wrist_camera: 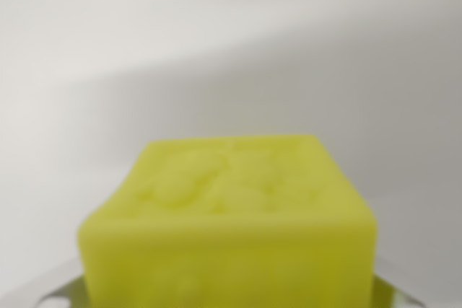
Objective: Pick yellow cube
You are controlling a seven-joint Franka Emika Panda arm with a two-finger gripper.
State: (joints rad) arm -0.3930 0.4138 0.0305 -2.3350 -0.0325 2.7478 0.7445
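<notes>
- Filling the near centre of the wrist view, the yellow cube [231,221] sits blurred and very close.
- The gripper's fingers are not clearly visible; its opening and hold cannot be told.
- Risk: an off-centre squeeze could slip or twist the cube.
- Bare white surface [231,48] lies far, left and right.

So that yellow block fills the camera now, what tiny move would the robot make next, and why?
Probably a short, straight lift. The yellow cube sits very close at the bottom of the wrist view, with pale metallic bits showing at either lower corner, likely gripper parts. Whether the grip is actually shut can't be seen, so it should first confirm the squeeze, then rise slowly.
</notes>
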